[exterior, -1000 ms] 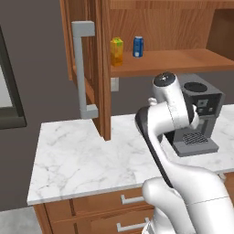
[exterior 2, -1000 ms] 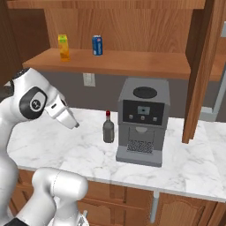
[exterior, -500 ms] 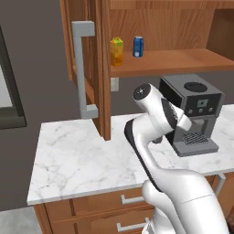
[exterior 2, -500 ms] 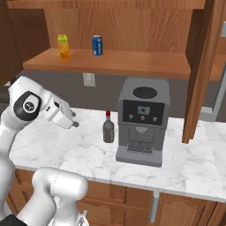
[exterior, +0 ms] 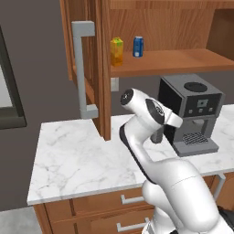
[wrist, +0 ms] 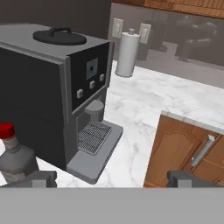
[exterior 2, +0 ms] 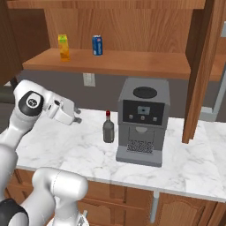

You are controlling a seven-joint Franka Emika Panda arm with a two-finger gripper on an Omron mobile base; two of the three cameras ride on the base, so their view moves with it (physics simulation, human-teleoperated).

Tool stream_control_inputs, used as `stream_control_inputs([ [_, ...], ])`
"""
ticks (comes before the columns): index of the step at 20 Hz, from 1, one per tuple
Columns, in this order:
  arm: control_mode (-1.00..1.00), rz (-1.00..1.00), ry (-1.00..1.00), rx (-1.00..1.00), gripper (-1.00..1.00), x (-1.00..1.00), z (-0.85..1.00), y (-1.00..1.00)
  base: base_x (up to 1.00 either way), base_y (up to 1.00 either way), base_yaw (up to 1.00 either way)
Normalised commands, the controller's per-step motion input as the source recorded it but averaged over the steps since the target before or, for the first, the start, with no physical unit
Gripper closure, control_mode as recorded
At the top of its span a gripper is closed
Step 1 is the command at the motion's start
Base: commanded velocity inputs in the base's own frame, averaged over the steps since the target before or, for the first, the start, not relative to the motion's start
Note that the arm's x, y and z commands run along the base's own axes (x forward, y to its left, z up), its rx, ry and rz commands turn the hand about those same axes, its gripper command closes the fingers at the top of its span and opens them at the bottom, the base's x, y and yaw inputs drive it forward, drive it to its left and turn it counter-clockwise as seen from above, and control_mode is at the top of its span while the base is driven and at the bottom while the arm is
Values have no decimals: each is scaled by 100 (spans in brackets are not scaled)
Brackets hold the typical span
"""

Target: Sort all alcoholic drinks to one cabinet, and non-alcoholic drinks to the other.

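The gripper (exterior 2: pixel 77 116) hangs over the marble counter (exterior 2: pixel 66 145) with its jaws spread wide and nothing between them. In the hand view the two dark fingertips (wrist: pixel 41 179) stand far apart at the bottom, with bare air in the gap.

Just ahead of the gripper, to its right in the right base view, stands the squat grey bottle (exterior 2: pixel 108 128) with its red cap, upright on the counter and close beside the coffee machine (exterior 2: pixel 142 120). Gripper and bottle are near but apart, no contact. In the hand view the grey bottle (wrist: pixel 13 155) sits just above the left fingertip, with the coffee machine (wrist: pixel 57 96) looming behind it and its drip tray (wrist: pixel 93 136) towards the middle.

Up above the gripper, on the open cabinet shelf (exterior 2: pixel 119 62), the yellow-orange juice carton (exterior 2: pixel 64 47) and the blue soda can (exterior 2: pixel 97 45) stand upright, near each other but not touching, carton to the left. In the left base view the carton (exterior: pixel 116 51) and can (exterior: pixel 138 46) sit high above the arm, beside the open cabinet door (exterior: pixel 87 68) with its long grey handle (exterior: pixel 82 68).

Far beyond the gripper in the hand view, a paper towel roll (wrist: pixel 128 53) stands on the counter below two wall outlets (wrist: pixel 117 27).
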Motion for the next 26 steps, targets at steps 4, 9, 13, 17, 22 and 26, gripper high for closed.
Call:
stream_control_inputs([
  [4,-100,-7,-7,-7,-100,9,-15,0,0,0,0],
  [9,-100,-5,-11,-1,-100,3,-16,0,0,0,0],
  [13,-100,-4,-11,0,-100,14,-9,0,0,0,0],
  [17,-100,-4,-7,0,-100,22,-7,0,0,0,0],
  [22,-100,-5,-2,-2,-100,19,-14,-6,0,0,0],
  [26,-100,-6,0,-5,-100,13,-13,-10,0,0,0],
])
